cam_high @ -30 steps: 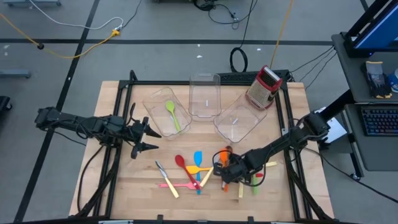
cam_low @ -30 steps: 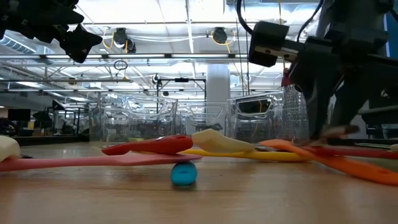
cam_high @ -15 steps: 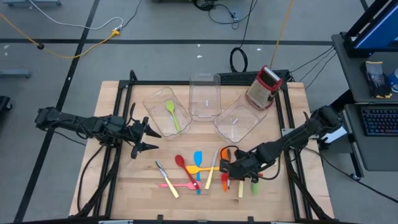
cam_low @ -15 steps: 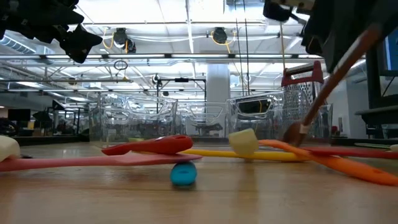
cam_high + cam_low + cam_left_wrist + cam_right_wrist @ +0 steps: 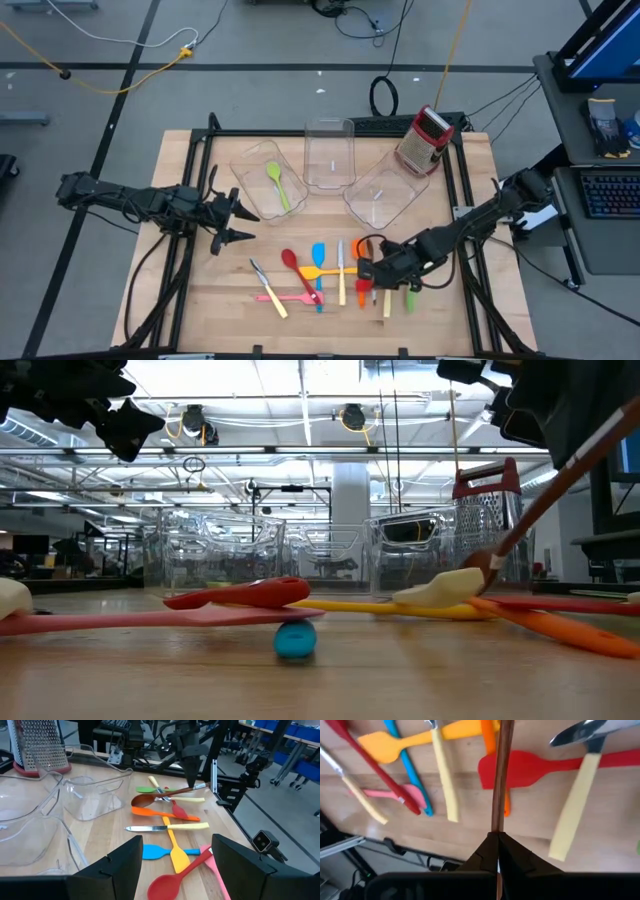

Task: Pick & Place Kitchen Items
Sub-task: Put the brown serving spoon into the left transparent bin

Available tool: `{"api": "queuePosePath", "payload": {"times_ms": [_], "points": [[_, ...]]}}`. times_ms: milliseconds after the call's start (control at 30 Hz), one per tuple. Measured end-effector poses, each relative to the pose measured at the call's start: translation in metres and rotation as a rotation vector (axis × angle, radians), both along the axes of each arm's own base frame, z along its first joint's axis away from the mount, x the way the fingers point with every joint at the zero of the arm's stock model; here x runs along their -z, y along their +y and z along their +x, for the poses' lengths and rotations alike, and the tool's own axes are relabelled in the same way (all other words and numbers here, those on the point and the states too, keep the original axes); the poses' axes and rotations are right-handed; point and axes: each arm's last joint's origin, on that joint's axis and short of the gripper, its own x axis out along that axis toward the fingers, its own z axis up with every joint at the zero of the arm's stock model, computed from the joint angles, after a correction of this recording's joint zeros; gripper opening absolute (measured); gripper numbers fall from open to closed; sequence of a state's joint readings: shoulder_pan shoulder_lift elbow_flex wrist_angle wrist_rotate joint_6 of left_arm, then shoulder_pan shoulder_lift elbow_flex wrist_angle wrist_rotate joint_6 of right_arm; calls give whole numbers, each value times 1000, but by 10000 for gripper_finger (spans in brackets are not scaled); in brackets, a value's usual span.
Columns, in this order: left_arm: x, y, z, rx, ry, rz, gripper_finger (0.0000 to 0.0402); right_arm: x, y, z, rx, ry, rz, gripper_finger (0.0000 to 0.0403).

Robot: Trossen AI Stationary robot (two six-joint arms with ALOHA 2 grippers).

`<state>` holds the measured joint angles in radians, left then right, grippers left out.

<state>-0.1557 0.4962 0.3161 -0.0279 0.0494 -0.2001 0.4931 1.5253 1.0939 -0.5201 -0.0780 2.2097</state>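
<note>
My right gripper hangs over the near right of the table, shut on a brown spoon. The spoon's bowl is low among the loose utensils. Those lie flat on the wood: a red spoon, blue spatula, yellow spatula, pink spatula, cream-handled knife and orange spatula. A green spoon lies in the left clear bin. My left gripper waits open above the table's left side. My right gripper pinches the brown spoon's handle between its two shut fingers, near the handle's free end. The fingers slant down from above and cross the handle at a wide angle. The spoon tilts gently, bowl end down by the other utensils; whether the bowl touches them, I cannot tell.
Two more clear bins and a red-and-silver box grater stand along the far side. A black frame edges the board. Bare wood lies between the left gripper and the utensils.
My right gripper has risen from the table with the brown spoon's handle, so the spoon now slants gently with its bowl low. The cream-handled knife has swung about on the table from a slant to lie near-to-far.
</note>
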Motion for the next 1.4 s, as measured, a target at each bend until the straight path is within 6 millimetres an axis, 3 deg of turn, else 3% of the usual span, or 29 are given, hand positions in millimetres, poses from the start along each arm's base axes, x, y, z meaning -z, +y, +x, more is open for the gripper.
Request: {"api": "queuePosePath", "payload": {"times_ms": [367,1033,1400], "points": [[-1,0,0,-4,-8,-17,241,4,-1,-2,-12,34,-29,0],[-6,1,1,-62,-34,-142,241,0,0,5,1,-82,-63,0],[-6,2,1,-109,-38,-134,241,-12,-6,-14,2,-12,-86,1]]}}
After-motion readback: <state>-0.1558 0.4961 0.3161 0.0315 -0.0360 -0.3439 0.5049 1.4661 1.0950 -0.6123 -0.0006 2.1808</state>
